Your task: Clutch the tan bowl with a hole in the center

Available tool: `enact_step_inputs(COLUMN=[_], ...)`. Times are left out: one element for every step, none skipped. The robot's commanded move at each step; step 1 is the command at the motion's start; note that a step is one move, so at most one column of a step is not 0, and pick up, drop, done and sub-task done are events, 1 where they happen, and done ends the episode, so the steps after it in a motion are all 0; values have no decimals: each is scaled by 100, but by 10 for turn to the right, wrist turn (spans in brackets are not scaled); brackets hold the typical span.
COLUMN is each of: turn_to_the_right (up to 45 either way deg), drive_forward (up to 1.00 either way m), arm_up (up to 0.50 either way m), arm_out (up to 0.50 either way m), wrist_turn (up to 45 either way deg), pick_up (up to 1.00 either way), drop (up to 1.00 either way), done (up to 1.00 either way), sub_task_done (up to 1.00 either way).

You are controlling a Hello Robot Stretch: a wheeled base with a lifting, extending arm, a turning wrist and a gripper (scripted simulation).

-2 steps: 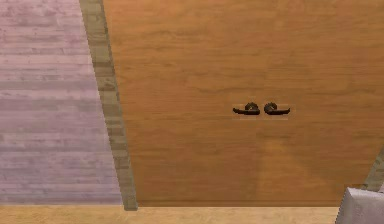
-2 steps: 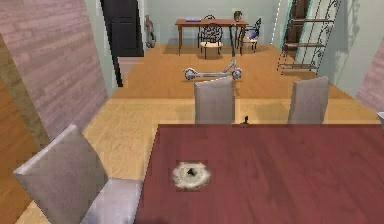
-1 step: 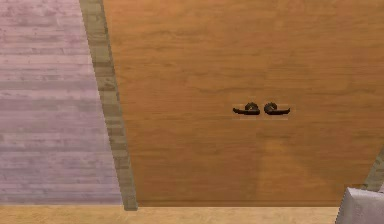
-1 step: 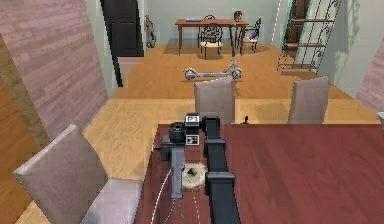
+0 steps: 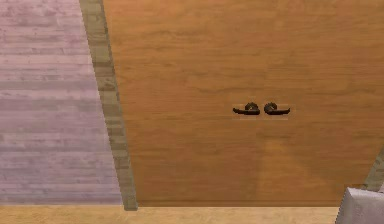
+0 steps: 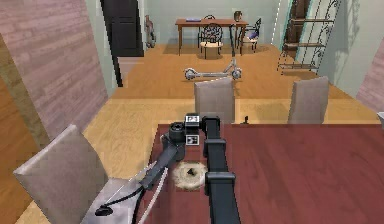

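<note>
One tan bowl [image 6: 179, 183] lies on the table [image 6: 300, 170]; cannot tell whether the end effector [image 6: 130, 200] holds anything.

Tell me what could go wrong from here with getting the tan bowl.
1. The tan bowl lies near the edge of the dark red table, close beside the arm; a nudge might push it off.
2. The gripper reaches past that edge toward the grey chair and could snag on it while repositioning.

Three grey chairs [image 6: 60, 175] [image 6: 215, 100] [image 6: 308, 100], two tables [image 6: 310, 175] [image 6: 210, 21], one scooter [image 6: 212, 73], one tan bowl [image 6: 188, 178].
</note>
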Motion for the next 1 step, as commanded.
enact_step_inputs(turn_to_the_right=[0], drive_forward=[0], arm_up=[0], arm_out=[0], wrist_turn=[450], pick_up=[0], drop=[0], done=[0], sub_task_done=[0])
